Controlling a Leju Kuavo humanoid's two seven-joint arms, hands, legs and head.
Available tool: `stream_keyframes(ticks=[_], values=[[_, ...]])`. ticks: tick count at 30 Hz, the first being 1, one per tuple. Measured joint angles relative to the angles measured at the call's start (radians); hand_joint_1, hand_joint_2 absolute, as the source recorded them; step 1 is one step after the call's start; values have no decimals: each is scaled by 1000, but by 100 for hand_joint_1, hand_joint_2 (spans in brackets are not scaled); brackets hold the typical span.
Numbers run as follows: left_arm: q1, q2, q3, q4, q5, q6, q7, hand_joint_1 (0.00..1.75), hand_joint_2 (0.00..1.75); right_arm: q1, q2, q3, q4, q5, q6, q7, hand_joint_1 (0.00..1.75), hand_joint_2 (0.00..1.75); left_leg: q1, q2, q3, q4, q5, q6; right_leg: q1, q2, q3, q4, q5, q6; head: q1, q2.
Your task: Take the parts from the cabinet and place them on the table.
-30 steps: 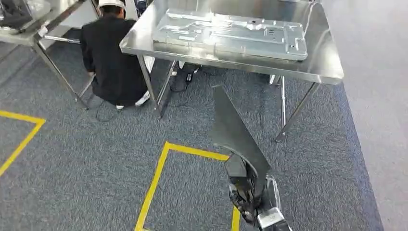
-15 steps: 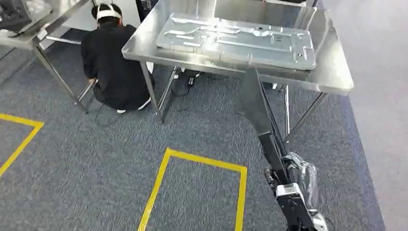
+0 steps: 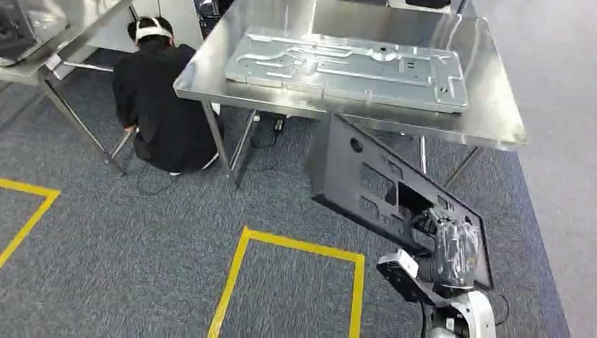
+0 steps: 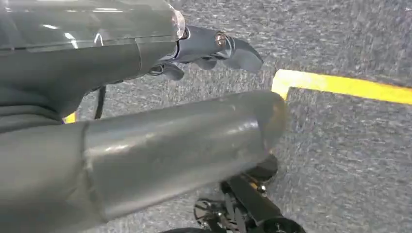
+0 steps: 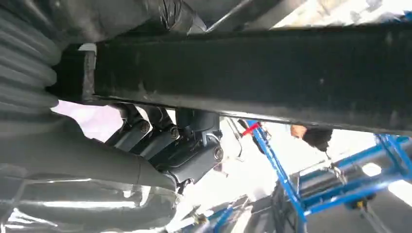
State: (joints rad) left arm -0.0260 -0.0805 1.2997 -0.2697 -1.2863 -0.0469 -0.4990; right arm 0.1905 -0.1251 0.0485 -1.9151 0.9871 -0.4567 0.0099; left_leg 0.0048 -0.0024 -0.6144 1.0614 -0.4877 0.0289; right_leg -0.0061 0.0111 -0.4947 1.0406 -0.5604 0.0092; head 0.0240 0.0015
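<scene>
In the head view my right hand grips a dark flat metal part with cut-outs by its lower right end. The part is tilted, its broad face toward me, and its upper edge is just below the front edge of the steel table. A silver stamped panel lies flat on that table. The right wrist view looks along the dark part's edge, with my fingers wrapped under it. My left hand hangs over the grey carpet, fingers apart and holding nothing.
A person in black crouches beside the table's left leg, with cables on the floor nearby. A second steel table stands at the far left. Yellow tape marks a box on the carpet in front of me.
The dark part has swung from edge-on to face-on and now sits close under the table's front edge. My right arm moved right; the camera shifted slightly.
</scene>
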Motion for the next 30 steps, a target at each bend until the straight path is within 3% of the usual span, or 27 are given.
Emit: stream_keyframes(ticks=[2, 3, 4, 6, 7, 8, 9, 11, 12, 13, 18, 20, 21, 22, 23, 24, 25, 26, 27, 28, 29, 30], values=[[-2, 0, -2, 0, -3, -2, 1, 0, 0, -12, -17, -4, 14, 43, 8, 16, 175, 175, 6, -2, 24, -11, -1, 12, -2, -3, 2, 18, -3, 11, 0, 0], [-4, 0, -3, 0, -4, -2, 1, 0, 0, -18, -24, -5, 21, 64, 10, 21, 175, 175, 7, -2, 31, -14, -4, 17, -5, -6, -18, 61, -7, 14, 0, 0], [-7, 0, -4, 0, -6, -2, 2, 0, 0, -28, -36, -8, 28, 88, 15, 29, 175, 175, 7, -1, 37, -16, -8, 23, -6, -6, -58, 125, -27, 19, 0, 0], [-10, 0, -5, 0, -8, -2, 2, 0, 0, -36, -57, -13, 45, 121, 26, 40, 175, 175, 6, -1, 48, -18, -21, 25, -7, -6, -157, 263, -96, 25, 0, 0], [-10, 0, -6, 0, -11, -2, 4, 0, 0, -37, -65, -16, 56, 126, 29, 44, 175, 175, 5, -3, 56, -18, -29, 24, -7, -6, -190, 294, -104, 23, 0, 0], [-9, 1, -6, 0, -13, -2, 5, 0, 0, -39, -73, -18, 64, 131, 37, 50, 175, 175, 5, -4, 66, -18, -36, 23, -7, -6, -201, 283, -84, 21, 0, 0], [-8, 1, -6, 0, -14, -2, 6, 0, 0, -44, -81, -21, 72, 136, 45, 55, 175, 175, 5, -4, 80, -18, -46, 22, -7, -6, -195, 232, -38, 18, 0, 0], [-10, 1, -8, 0, -17, -2, 7, 0, 0, -53, -101, -32, 89, 139, 57, 62, 175, 175, 4, -4, 108, -19, -65, 19, -5, -7, -147, 71, 78, 12, 0, 0], [-8, 0, -8, 2, -18, -2, 8, 0, 0, -59, -111, -39, 99, 139, 60, 66, 175, 175, 6, -4, 108, -23, -73, 17, 0, -11, -139, 34, 108, 3, 0, 0], [-10, 0, -8, 3, -18, -2, 8, 0, 0, -61, -114, -40, 102, 139, 60, 67, 175, 175, 6, -4, 118, -22, -73, 16, 3, -12, -148, 41, 97, 2, 0, 0], [-10, 0, -8, 3, -18, -2, 8, 0, 0, -61, -114, -40, 102, 139, 60, 67, 175, 175, 6, -4, 118, -22, -73, 16, 3, -12, -148, 41, 97, 2, 0, 0], [-12, 0, -8, 4, -18, -2, 9, 0, 0, -63, -116, -44, 110, 139, 61, 70, 175, 175, 5, -4, 116, -22, -74, 15, 7, -13, -153, 44, 84, 2, -1, 0], [-14, 0, -8, 5, -20, -2, 9, 0, 0, -68, -120, -46, 116, 139, 63, 71, 175, 175, 6, -6, 115, -25, -74, 12, 12, -16, -155, 32, 64, -1, 3, 0], [-17, 1, -8, 5, -21, -2, 10, 0, 0, -70, -128, -50, 121, 139, 66, 71, 175, 175, 6, -5, 114, -31, -81, 1, 14, -14, -148, 25, 82, -12, 2, 0], [-15, 1, -8, 6, -22, -2, 10, 0, 0, -70, -133, -54, 124, 139, 67, 72, 175, 175, 5, -4, 131, -38, -84, -6, 14, -13, -142, 19, 92, -17, 3, 0], [-12, 1, -8, 6, -23, -2, 10, 0, 0, -72, -138, -61, 131, 138, 69, 73, 175, 175, 1, -3, 146, -34, -78, -10, 11, -12, -127, 9, 83, -22, 2, 0], [-18, 3, -8, 7, -23, -3, 10, 0, 0, -79, -143, -67, 140, 136, 74, 73, 175, 175, 3, -2, 136, 9, -92, -18, 2, -9, -92, -9, 77, -32, 2, 0], [-20, 7, -9, 8, -23, -3, 11, 0, 0, -94, -149, -76, 165, 134, 76, 73, 175, 175, 5, -2, -62, 262, -180, -31, 6, -7, -40, -10, 29, -45, 2, 0], [-18, 7, -9, 8, -24, -3, 11, 0, 0, -95, -150, -76, 171, 134, 76, 73, 175, 175, 5, -2, -71, 238, -159, -29, 6, -5, -22, -10, 16, -44, 2, 0], [-17, 8, -9, 8, -25, -4, 11, 0, 0, -96, -151, -76, 174, 134, 76, 73, 175, 175, 5, -2, -65, 178, -120, -24, 6, -4, -1, -10, 2, -43, 2, 0], [-17, 8, -9, 8, -26, -4, 11, 0, 0, -101, -151, -76, 179, 134, 77, 72, 175, 175, 1, -2, -52, 96, -56, -16, 7, -4, 21, -10, -15, -41, 2, 0], [-14, 10, -9, 8, -27, -4, 11, 0, 0, -103, -153, -76, 184, 134, 77, 71, 175, 175, -3, -1, -49, 24, 35, -3, 5, -5, 29, -13, -29, -39, 2, 0]])
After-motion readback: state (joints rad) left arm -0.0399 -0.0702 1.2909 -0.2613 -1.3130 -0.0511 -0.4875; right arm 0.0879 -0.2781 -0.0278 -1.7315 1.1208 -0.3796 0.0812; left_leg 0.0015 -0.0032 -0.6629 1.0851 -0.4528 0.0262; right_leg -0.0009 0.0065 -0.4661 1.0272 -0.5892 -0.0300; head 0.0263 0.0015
